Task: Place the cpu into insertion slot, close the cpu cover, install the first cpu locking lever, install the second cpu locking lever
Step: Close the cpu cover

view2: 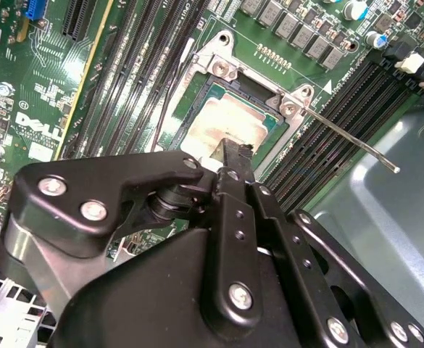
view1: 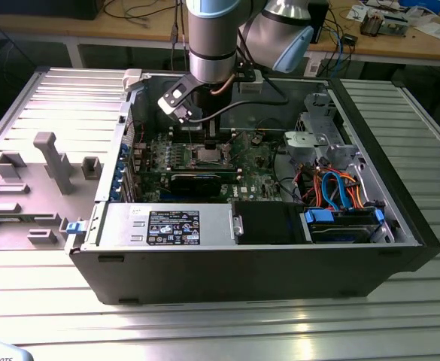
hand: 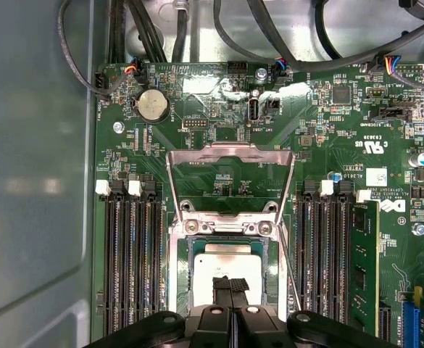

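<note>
Now: gripper [hand: 230, 283] fingertips together, atop cpu [hand: 210, 264] seated in insertion slot [hand: 178, 268]; cpu cover [hand: 230, 154] raised. Risk: sideways drag skews chip, bending socket pins.

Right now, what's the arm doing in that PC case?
The gripper, shut, is down at the cpu, which lies in the insertion slot on the motherboard of an open computer case. The cpu cover stands flipped up, not closed. One locking lever sticks out free beside the slot.
</note>
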{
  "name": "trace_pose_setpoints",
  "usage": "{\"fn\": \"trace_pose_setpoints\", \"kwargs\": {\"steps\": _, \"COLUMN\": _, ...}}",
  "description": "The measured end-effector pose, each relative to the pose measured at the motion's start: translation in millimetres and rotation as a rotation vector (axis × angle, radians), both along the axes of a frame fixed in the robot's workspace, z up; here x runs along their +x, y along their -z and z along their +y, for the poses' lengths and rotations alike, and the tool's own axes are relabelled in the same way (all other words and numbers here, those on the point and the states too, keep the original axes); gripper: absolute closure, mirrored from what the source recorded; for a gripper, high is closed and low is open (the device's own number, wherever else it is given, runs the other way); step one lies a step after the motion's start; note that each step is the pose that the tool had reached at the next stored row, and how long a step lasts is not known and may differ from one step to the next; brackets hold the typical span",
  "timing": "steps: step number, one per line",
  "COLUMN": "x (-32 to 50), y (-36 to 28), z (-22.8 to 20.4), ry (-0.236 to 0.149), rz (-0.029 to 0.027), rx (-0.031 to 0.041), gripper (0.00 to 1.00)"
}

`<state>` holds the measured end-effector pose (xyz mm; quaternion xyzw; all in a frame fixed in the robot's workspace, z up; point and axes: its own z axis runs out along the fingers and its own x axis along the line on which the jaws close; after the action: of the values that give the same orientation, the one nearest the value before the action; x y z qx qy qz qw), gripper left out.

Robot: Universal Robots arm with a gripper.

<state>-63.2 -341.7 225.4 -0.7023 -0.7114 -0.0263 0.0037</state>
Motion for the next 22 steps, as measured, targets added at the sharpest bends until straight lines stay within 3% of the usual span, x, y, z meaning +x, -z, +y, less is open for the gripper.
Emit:
{"fn": "trace_pose_setpoints", "kwargs": {"steps": 12, "x": 0.0, "y": 0.0, "z": 0.0, "ry": 0.000, "rz": 0.0008, "rx": 0.0000, "gripper": 0.89}}
{"fn": "trace_pose_setpoints", "kwargs": {"steps": 13, "x": 2.6, "y": 0.2, "z": 0.1, "ry": 0.000, "rz": 0.0044, "rx": -0.0001, "gripper": 0.89}}
{"fn": "trace_pose_setpoints", "kwargs": {"steps": 14, "x": 5.6, "y": 0.1, "z": 0.1, "ry": 0.000, "rz": 0.0132, "rx": -0.0027, "gripper": 0.89}}
{"fn": "trace_pose_setpoints", "kwargs": {"steps": 22, "x": 5.5, "y": 0.1, "z": 0.1, "ry": 0.000, "rz": 0.0138, "rx": -0.0027, "gripper": 0.89}}
